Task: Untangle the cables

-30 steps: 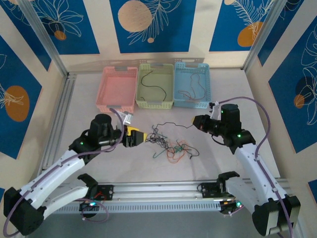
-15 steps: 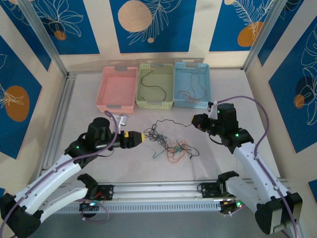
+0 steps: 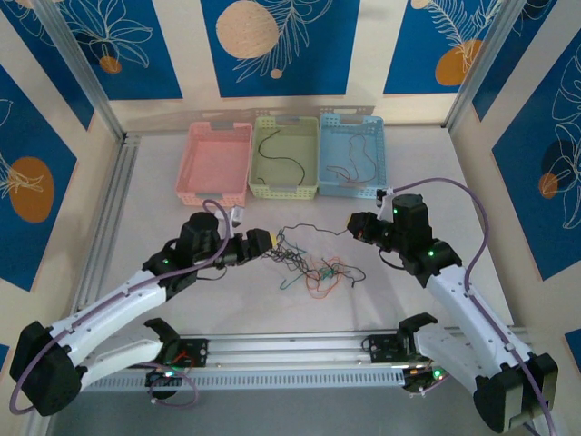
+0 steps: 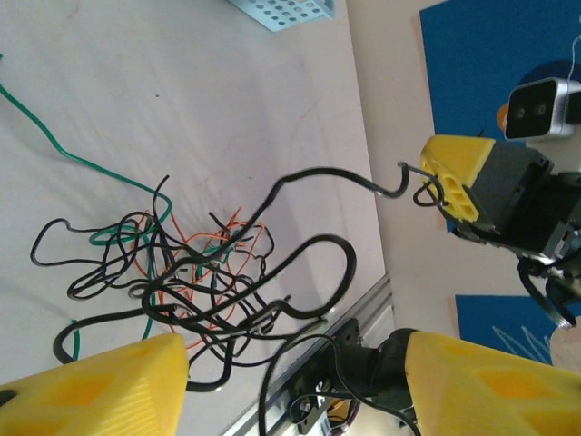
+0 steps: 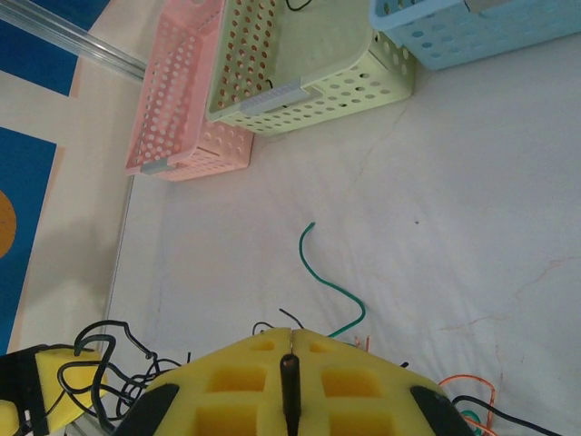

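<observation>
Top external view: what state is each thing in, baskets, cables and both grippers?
left gripper, open, black strands between its fingers
right gripper, shut on one end of a black cable
black cable, strung from the tangle to the right gripper
tangle of cables, knotted together
pink basket, empty
green basket, holds one dark wire
blue basket, holds loose wires
</observation>
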{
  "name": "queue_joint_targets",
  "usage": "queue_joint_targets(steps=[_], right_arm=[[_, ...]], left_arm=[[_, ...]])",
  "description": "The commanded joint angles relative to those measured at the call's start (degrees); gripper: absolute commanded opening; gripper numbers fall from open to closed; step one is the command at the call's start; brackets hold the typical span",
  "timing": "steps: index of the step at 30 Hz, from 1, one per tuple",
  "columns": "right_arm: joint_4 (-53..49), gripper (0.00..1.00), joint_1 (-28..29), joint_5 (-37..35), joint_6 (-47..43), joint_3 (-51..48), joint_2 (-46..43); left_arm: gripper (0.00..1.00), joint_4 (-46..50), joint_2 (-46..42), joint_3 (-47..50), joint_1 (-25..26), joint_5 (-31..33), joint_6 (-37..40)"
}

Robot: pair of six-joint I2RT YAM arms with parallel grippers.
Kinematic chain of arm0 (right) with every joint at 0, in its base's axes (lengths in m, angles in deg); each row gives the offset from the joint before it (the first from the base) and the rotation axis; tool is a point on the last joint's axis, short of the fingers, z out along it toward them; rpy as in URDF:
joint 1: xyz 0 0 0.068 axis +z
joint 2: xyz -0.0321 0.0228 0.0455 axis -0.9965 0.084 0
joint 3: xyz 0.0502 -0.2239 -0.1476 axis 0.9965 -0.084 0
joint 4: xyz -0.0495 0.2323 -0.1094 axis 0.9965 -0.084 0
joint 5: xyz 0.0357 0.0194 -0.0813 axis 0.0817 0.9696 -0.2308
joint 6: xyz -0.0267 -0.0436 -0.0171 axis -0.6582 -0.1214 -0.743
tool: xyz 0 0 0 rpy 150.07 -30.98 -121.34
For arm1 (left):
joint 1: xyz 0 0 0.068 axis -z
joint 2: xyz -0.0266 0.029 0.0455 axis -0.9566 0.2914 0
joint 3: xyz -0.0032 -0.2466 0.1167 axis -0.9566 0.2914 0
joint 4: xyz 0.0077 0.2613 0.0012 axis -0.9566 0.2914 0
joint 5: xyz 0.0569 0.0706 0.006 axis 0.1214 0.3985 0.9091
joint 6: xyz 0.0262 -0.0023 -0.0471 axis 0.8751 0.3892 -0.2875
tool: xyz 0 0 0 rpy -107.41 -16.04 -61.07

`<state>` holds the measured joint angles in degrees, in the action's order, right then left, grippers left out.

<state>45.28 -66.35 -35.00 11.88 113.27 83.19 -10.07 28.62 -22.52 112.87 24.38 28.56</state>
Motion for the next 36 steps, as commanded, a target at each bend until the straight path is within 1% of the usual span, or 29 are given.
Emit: queue_joint_targets(steps=[1,4,6,8,10,13,14,16,18,20,21,24,26,28,30,33,36], right_arm=[[1.2,0.0,0.4,-1.2,-0.7,-1.0,-1.0],[1.5,0.0,0.5,-1.2,-0.7,-1.2,-0.9],[1.6,0.0,0.5,-1.2,-0.6,-1.2,-0.8],[1.6,0.0,0.5,-1.2,-0.6,-1.2,-0.8],[1.5,0.0,0.5,-1.3,-0.7,-1.2,-0.9],[1.1,0.0,0.4,-1.6,-1.0,-1.2,-1.1],[1.0,0.0,0.4,-1.8,-1.2,-1.2,-1.3],[0.5,0.0,0.4,-2.4,-1.8,-1.2,-1.4],[-0.4,0.0,0.2,-3.8,-2.5,-0.8,-1.6],[-2.0,0.0,-0.2,-5.8,-3.1,-0.5,-1.9],[-3.0,0.0,-0.8,-6.9,-3.6,-0.2,-1.8],[-5.9,0.0,-3.6,-9.7,-4.3,0.2,-2.1],[-7.8,0.0,-6.7,-11.4,-4.0,-0.1,-2.6],[-9.8,0.0,-11.2,-12.0,-3.2,-0.6,-2.9],[-10.8,0.0,-16.8,-11.1,-2.5,-1.7,-3.4],[-10.9,0.0,-24.2,-8.6,-1.9,-3.9,-4.2],[-11.0,0.0,-29.2,-6.9,-2.1,-5.2,-4.3]], left_arm=[[0.55,-3.3,-0.2,0.6,1.0,0.5,-1.1],[0.45,-4.2,0.1,1.0,1.4,-0.3,-1.5],[0.41,-6.0,0.3,1.7,1.4,-1.2,-2.2],[0.32,-7.4,0.4,2.2,1.4,-1.5,-2.9],[0.16,-6.4,0.3,2.0,1.5,-0.8,-2.1],[0.03,-5.1,-0.4,1.8,1.5,-0.3,-1.0],[0.0,-4.6,-0.8,1.8,1.5,-0.1,-0.6],[0.0,-1.4,-2.2,1.3,1.5,1.5,1.6],[0.0,3.8,-4.3,0.0,1.5,4.2,4.8],[0.0,10.9,-6.3,-2.3,1.4,7.5,9.7],[0.0,16.1,-7.2,-4.3,1.4,9.8,12.9],[0.0,30.7,-9.6,-10.5,1.3,18.0,21.7],[0.0,38.5,-10.8,-14.1,0.8,23.5,25.9],[0.0,45.2,-12.4,-17.6,0.3,28.9,29.2],[0.0,49.9,-13.7,-20.5,0.0,33.3,31.1],[0.0,54.7,-15.7,-24.1,-0.3,38.2,33.2],[0.0,58.1,-17.1,-26.9,-0.3,42.1,34.6]])
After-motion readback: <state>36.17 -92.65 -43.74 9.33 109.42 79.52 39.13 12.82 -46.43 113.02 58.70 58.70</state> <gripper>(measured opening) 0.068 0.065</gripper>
